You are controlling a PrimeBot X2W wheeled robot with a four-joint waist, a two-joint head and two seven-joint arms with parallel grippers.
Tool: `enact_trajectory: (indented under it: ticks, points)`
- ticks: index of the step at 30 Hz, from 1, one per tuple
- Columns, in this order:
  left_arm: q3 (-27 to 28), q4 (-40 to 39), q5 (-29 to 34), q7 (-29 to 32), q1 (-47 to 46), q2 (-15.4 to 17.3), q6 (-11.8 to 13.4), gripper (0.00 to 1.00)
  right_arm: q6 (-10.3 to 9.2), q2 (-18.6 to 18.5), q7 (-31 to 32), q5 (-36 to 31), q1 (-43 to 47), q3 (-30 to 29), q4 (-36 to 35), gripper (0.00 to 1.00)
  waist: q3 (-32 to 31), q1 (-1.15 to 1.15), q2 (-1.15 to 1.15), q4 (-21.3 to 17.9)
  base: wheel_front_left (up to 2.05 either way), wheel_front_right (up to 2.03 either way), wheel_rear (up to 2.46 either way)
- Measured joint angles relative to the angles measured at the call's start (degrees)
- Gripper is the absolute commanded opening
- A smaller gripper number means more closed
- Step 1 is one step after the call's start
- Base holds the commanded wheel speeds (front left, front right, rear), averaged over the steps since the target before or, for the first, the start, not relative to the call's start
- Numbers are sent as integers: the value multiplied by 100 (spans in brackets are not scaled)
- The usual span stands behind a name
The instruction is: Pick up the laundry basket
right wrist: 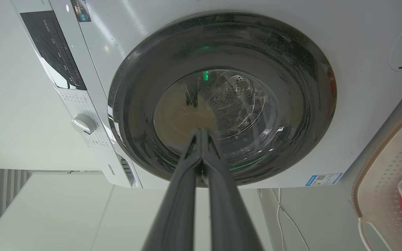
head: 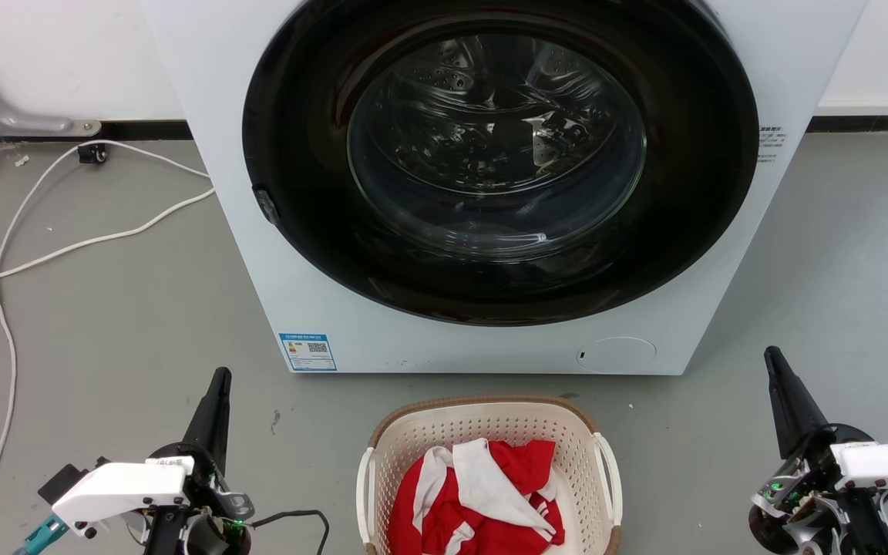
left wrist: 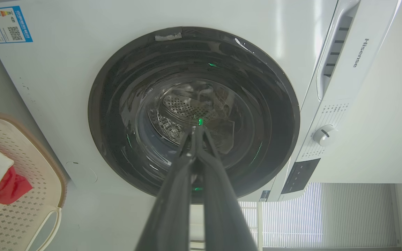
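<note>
Left gripper [head: 220, 376]: the fingers are lying pressed together with nothing between them, pointing up toward the washing machine [head: 444, 351]. My left wrist view is showing the same, the tips meeting in front of the door glass [left wrist: 173, 115]. Right gripper [head: 773, 356]: the fingers are likewise together, empty, and pointing the same way.

The laundry basket [head: 482, 401] is standing upright on the grey floor [head: 105, 324] between my two grippers, well apart from each, just in front of the machine's base. A red and white garment [head: 482, 493] is lying heaped inside it.

Hazards, as I am judging them:
- Arriving at a handle with the fingers together, I am likely to be shoving the basket, not catching it. It looks light and the floor smooth, so it could slide or skew.
- If one side is rising ahead of the other, the basket is tipping and the garment could spill out.
- The machine front is sitting close behind the far rim, so a forward nudge risks knocking against it.

Orientation: the mouth is facing up. The left handle [head: 364, 493] and right handle [head: 612, 478] are facing outward, one toward each gripper. The near end is running off the head view's bottom edge, so I am not confirming the long axis
</note>
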Motion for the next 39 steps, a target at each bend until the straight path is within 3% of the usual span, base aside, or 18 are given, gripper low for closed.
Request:
enact_trajectory:
  ticks: [32, 33, 34, 35, 39]
  points:
    - [18, 0, 10, 24, -1, -14, 0, 0, 0, 0, 0, 0, 0, -1, 0, 0, 0, 0, 0, 0, 0, 0, 0]
    - [13, 31, 5, 24, 12, -19, 2, 100, 0, 2, -1, -1, 15, 1, 26, 100, 0, 0, 0, 0, 0, 0, 0]
    - [10, 80, 2, 24, 48, -32, 3, 0, 0, 7, -1, -1, 55, 4, 78, 0, 0, 0, 0, 0, 0, 0, 0]
    - [7, 130, 0, 24, 100, -44, 4, 100, 0, 12, -2, -1, 110, 5, 131, 100, 0, 0, 0, 0, 0, 0, 0]
    - [-7, 223, 3, -34, 253, -71, 9, 100, -9, 21, -63, -8, 270, 34, 221, 100, 1, 0, 0, -1, 0, 0, 0]
